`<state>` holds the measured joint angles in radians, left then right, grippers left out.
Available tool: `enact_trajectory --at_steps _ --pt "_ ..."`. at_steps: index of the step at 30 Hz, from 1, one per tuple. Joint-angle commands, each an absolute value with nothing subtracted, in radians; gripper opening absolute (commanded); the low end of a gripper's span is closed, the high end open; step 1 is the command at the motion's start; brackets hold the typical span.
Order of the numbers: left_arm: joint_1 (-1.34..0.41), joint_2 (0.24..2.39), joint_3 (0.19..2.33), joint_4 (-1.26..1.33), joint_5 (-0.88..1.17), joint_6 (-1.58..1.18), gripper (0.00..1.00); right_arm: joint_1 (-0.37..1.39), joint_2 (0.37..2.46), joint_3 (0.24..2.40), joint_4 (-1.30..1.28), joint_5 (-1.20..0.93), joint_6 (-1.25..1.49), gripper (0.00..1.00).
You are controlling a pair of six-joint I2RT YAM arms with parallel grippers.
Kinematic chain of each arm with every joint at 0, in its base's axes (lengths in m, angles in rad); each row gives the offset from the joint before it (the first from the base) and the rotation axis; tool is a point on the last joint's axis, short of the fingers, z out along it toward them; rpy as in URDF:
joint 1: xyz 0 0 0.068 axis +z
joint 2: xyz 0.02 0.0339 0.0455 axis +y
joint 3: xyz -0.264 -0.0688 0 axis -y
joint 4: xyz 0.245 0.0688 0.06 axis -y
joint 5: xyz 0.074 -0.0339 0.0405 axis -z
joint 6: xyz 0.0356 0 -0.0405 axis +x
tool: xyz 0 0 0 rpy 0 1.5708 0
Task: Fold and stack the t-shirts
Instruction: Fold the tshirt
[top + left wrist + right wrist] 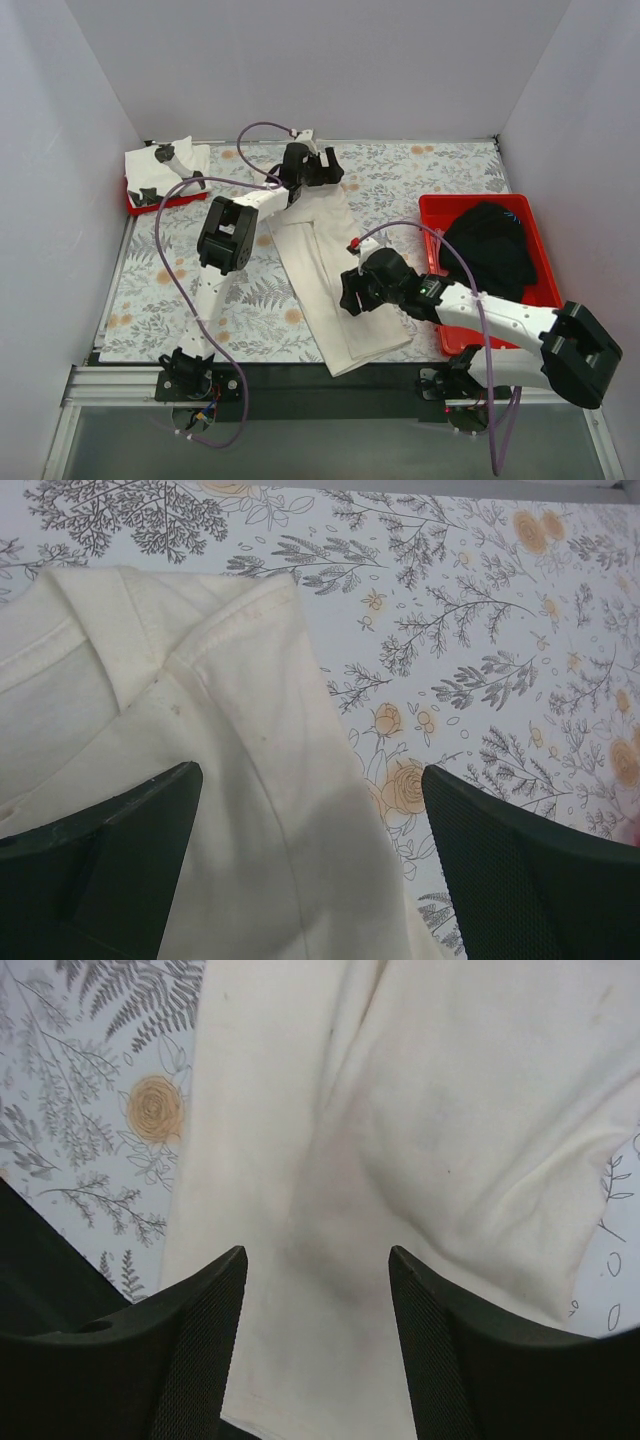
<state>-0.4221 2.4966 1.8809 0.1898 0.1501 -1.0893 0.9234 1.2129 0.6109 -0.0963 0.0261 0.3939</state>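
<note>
- Right gripper [317, 1252]: jaws parted at a middling width, holding nothing. It hangs over the near half of the plain cream-white cotton t-shirt [318, 262], with cloth directly under the gap.
- Cream-white cotton t-shirt: folded into 1 long strip on the floral table cover [400, 180]. Its long axis runs near-right to far-left, and its near end lies close to the table's near edge.
- Judgement: the next fold is end-to-end along that axis. Each arm is nearest 1 end, right to the near end and left to the far end.
- Right-hand red plastic tray [432, 205] holds a crumpled black t-shirt [490, 250] and sits just beside the strip's right side. Room there is tight. The cover left of the strip is open.
- Left gripper [310, 775]: jaws wide and empty, at the strip's far end. 1 finger is over cloth, the other over bare cover, with the hemmed side edge between them.
- Far-left red plastic tray [150, 208] carries a white t-shirt with black marks [185, 160], well apart from the strip.
</note>
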Motion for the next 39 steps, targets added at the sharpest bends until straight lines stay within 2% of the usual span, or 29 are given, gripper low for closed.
enact_trajectory --at_steps 1,4,10,18,30,39 --pt "-0.425 2.387 1.93 0.115 0.149 -0.993 0.85 0.927 1.117 0.623 -0.113 0.084 0.371 0.55" --pt "-0.425 2.277 1.892 0.103 0.091 -0.988 0.86 0.927 1.115 0.635 -0.132 0.121 0.348 0.56" --pt "-0.422 2.103 1.666 0.051 -0.098 -1.035 0.86 0.923 1.224 0.653 -0.114 0.158 0.324 0.58" --pt "-0.407 2.037 1.424 0.005 -0.098 -1.173 0.86 0.923 1.308 0.64 -0.064 0.213 0.304 0.58" --pt "-0.396 2.18 1.459 -0.04 -0.081 -1.186 0.86 0.925 1.325 0.496 0.023 0.157 0.397 0.57" --pt "-0.396 2.298 1.584 -0.006 -0.032 -1.146 0.86 0.969 1.339 0.492 0.043 0.066 0.463 0.58"
